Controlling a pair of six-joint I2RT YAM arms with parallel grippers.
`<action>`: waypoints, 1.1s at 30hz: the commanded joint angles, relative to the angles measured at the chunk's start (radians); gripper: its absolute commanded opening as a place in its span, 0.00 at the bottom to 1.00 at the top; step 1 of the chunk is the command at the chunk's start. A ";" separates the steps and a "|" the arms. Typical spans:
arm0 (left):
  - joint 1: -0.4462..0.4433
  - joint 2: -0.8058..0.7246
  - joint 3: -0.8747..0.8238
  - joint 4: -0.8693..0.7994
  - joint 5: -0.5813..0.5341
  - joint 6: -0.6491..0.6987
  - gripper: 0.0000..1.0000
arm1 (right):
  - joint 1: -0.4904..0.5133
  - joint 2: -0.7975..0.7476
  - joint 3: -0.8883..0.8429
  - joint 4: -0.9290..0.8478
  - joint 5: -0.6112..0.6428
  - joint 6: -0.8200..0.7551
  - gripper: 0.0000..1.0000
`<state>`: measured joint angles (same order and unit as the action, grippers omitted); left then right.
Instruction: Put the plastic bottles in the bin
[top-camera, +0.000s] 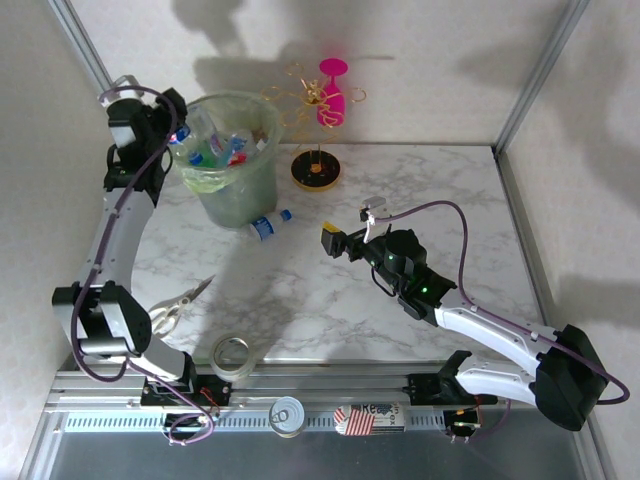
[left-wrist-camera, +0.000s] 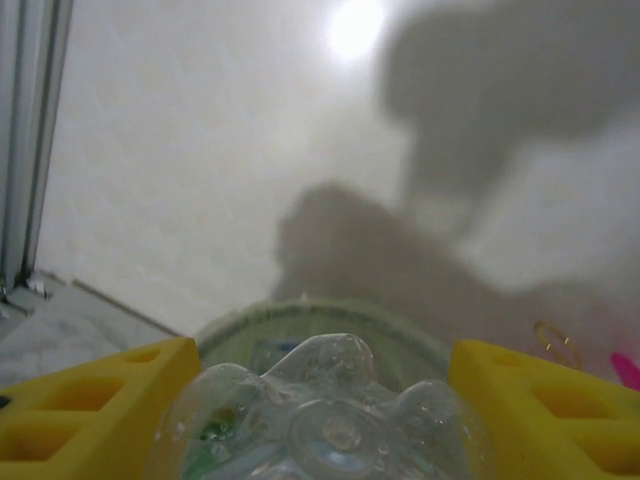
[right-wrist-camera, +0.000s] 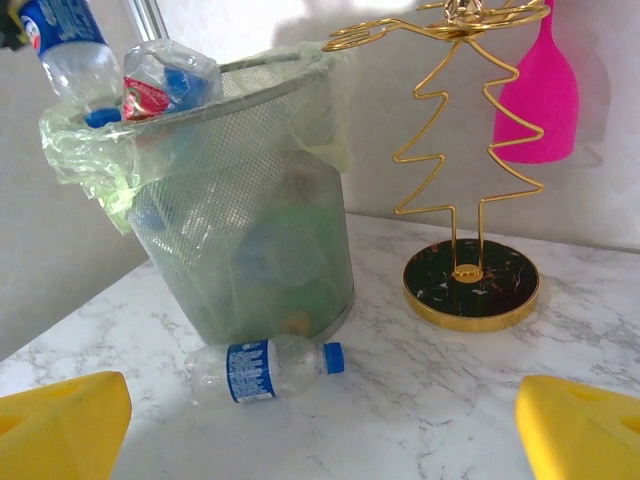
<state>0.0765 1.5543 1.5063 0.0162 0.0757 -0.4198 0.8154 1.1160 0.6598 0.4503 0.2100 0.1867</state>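
Left gripper (left-wrist-camera: 320, 405) pinches a bottle (right-wrist-camera: 65, 50) above the bin (right-wrist-camera: 250, 230); released here, it may bounce off piled bottles (right-wrist-camera: 165, 80) onto the counter (right-wrist-camera: 430, 390). Right gripper (right-wrist-camera: 320, 430) hangs spread.

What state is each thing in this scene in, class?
Round translucent grey-green bin, upright, bag-lined, heaped with bottles.
Clear blue-labelled plastic bottle, lying on its side, capped, beside the bin.
Second clear plastic bottle, held above the bin.
Left gripper, jaws shut on the second bottle.
Right gripper, jaws open, empty.
Pink goblet, hanging upside down on gold wire stand.
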 joint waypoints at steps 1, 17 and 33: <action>0.002 0.006 -0.010 -0.003 0.068 -0.036 0.42 | -0.010 0.005 -0.002 0.002 0.014 0.016 0.99; -0.001 -0.094 -0.048 0.005 0.072 -0.086 1.00 | -0.009 0.031 0.012 -0.009 0.017 0.017 0.99; -0.306 -0.499 -0.469 0.232 0.117 -0.049 1.00 | -0.051 0.174 0.092 -0.066 0.120 0.129 0.99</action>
<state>-0.1753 1.0870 1.1358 0.1524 0.1658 -0.4828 0.7895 1.2671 0.7116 0.4137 0.2665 0.2523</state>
